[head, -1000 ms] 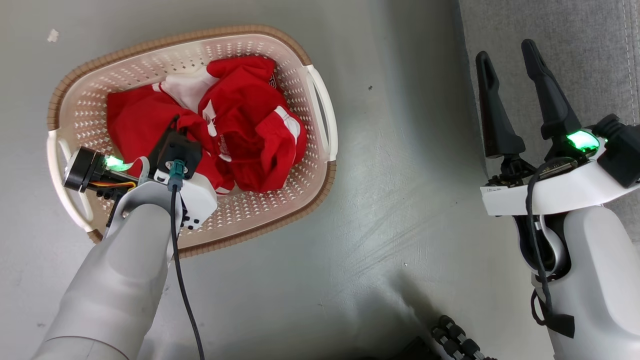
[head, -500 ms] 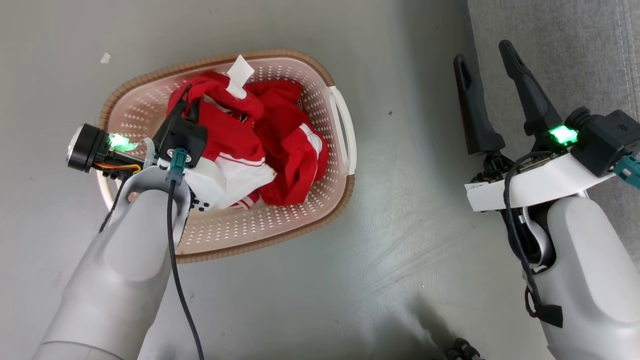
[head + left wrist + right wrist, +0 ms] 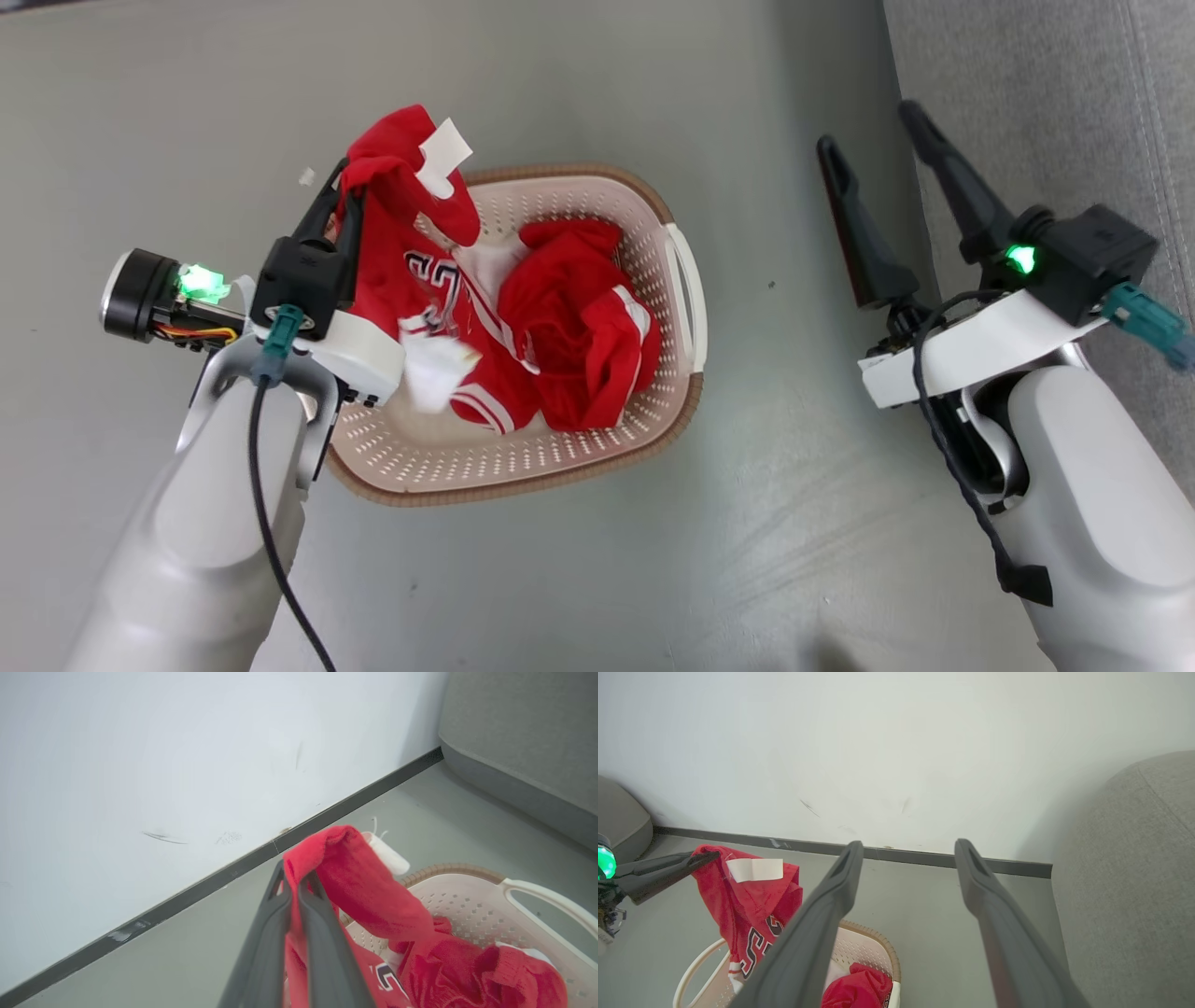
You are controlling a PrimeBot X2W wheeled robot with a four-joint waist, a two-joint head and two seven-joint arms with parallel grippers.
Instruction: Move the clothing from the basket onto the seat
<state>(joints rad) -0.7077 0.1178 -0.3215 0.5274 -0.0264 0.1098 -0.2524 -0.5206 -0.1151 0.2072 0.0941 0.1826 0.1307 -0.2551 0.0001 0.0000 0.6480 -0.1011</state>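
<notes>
The light is bright, even and soft, with no hard-edged shadows. In the head view the floor (image 3: 579,560) carries a pale sheen at centre right and a diffuse dark shadow along the bottom edge. A white patch of the jersey (image 3: 411,271) at centre left is smeared by motion blur. The green lamps (image 3: 198,280) glow sharply. In both wrist views the wall (image 3: 140,742) is nearly washed out, and the right gripper (image 3: 909,843) turns soft toward the bottom edge.

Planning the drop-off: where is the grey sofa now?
The grey fabric sofa sits at the head view's upper right, beside the open right pincer, well right of the cream perforated basket.
</notes>
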